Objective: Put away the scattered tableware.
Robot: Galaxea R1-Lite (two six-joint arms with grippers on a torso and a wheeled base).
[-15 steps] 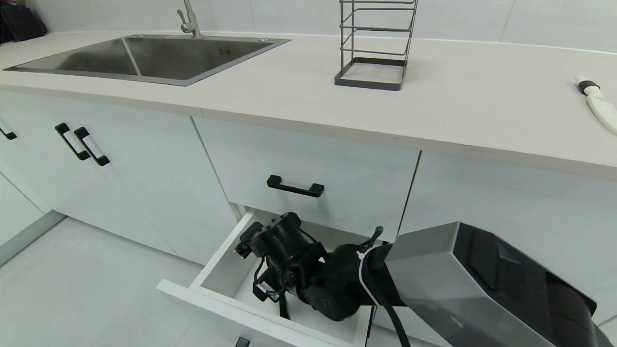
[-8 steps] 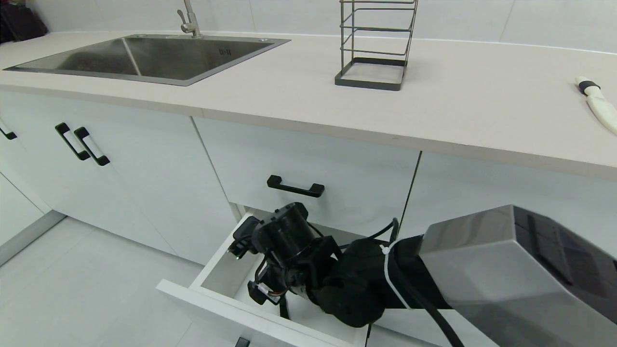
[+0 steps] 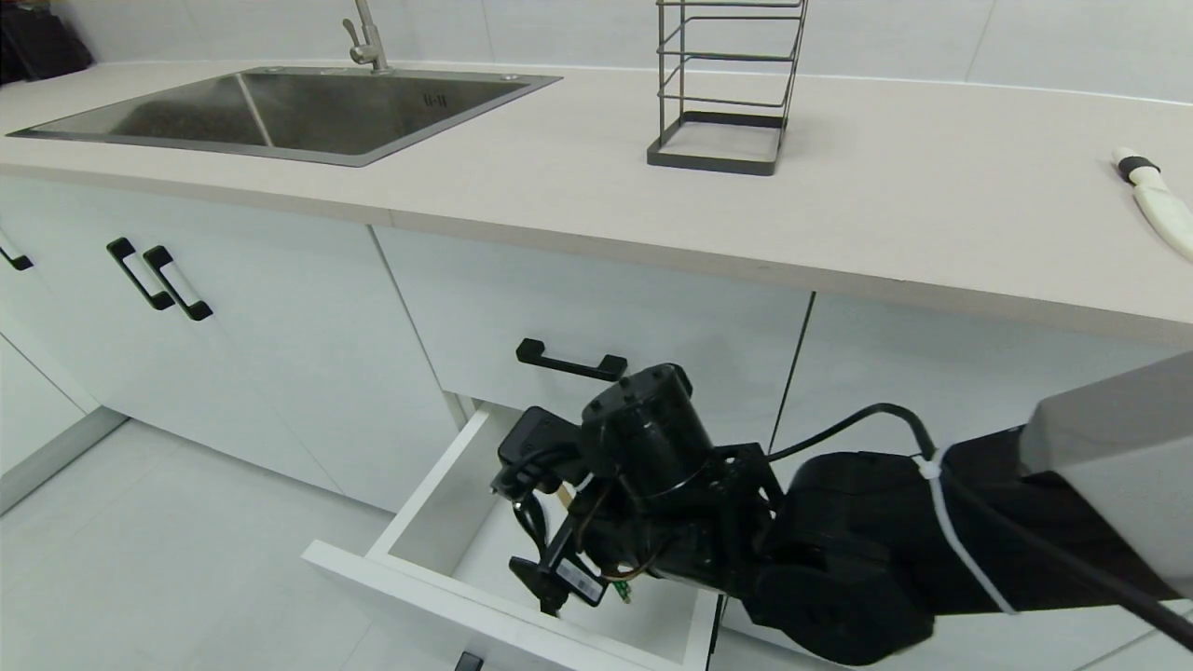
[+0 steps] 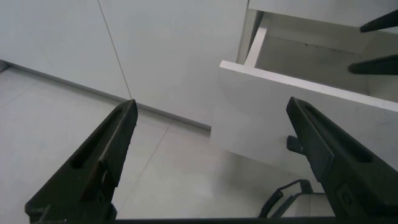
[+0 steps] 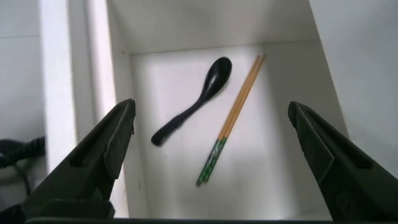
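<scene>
The lower drawer (image 3: 438,585) stands pulled out under the counter. On its white floor lie a black spoon (image 5: 194,103) and a pair of wooden chopsticks (image 5: 235,118) with green tips, side by side. My right gripper (image 3: 536,517) hangs open above the drawer, over these two, with nothing between its fingers (image 5: 118,134). My left gripper (image 4: 211,109) is open and empty, low beside the drawer front (image 4: 298,118), facing the cabinet fronts. A white knife (image 3: 1156,200) with a black band lies on the counter at the far right.
A dark wire rack (image 3: 722,93) stands at the back middle of the counter. A steel sink (image 3: 280,107) with a tap is at the back left. The drawer above, with a black handle (image 3: 570,360), is shut. Grey tiled floor (image 4: 74,124) lies left of the drawer.
My right arm has drawn back to the right and lifted a little over the drawer. The drawer and the things on the counter have stayed put.
</scene>
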